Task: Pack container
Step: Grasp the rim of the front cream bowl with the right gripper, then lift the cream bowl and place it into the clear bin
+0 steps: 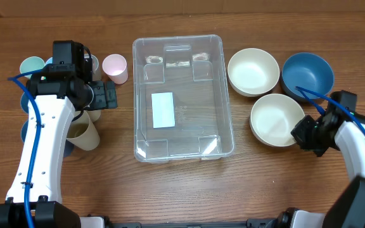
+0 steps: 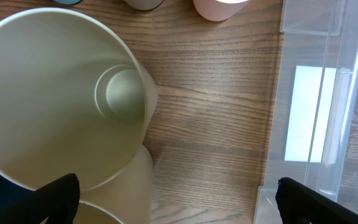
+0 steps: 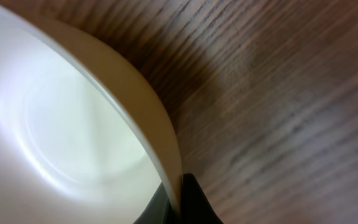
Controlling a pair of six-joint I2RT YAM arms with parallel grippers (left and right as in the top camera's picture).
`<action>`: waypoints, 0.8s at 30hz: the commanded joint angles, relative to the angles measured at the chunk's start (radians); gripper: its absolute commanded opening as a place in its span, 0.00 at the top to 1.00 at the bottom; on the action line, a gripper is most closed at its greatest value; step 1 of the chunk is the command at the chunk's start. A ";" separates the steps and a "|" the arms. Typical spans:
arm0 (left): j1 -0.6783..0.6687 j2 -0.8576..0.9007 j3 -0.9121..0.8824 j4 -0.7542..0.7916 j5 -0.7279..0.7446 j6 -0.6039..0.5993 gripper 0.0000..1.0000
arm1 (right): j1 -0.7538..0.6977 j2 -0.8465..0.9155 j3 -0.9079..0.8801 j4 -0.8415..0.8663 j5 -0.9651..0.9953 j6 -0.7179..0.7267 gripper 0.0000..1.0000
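The clear plastic container stands empty at the table's middle, a white label on its base; its left wall shows in the left wrist view. My left gripper is open, hovering over the cream cups left of the container, holding nothing. My right gripper is shut on the rim of the near cream bowl, which sits right of the container. In the right wrist view the fingers pinch that bowl's rim.
A second cream bowl and a blue bowl sit at the back right. A pink cup, a light blue cup and cream cups cluster at the left under my left arm.
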 commanded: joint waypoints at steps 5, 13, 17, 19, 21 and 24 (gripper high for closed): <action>0.003 0.005 0.023 0.001 -0.002 0.019 0.00 | 0.005 -0.401 0.171 -0.129 -0.089 0.006 0.96; 0.003 0.005 0.023 0.001 -0.002 0.019 0.00 | 0.343 -0.360 0.473 -0.147 -0.163 -0.114 0.96; 0.003 0.005 0.023 0.001 -0.002 0.018 0.00 | 0.577 -0.122 0.596 -0.109 -0.128 -0.165 0.96; 0.003 0.005 0.023 0.001 -0.002 0.019 0.00 | 0.658 0.020 0.622 -0.043 -0.068 -0.168 0.96; 0.003 0.005 0.023 0.001 -0.002 0.018 0.00 | 0.697 0.112 0.632 0.023 -0.049 -0.168 0.96; 0.003 0.005 0.023 0.001 -0.002 0.019 0.00 | 0.733 0.289 0.661 0.114 0.008 -0.160 0.96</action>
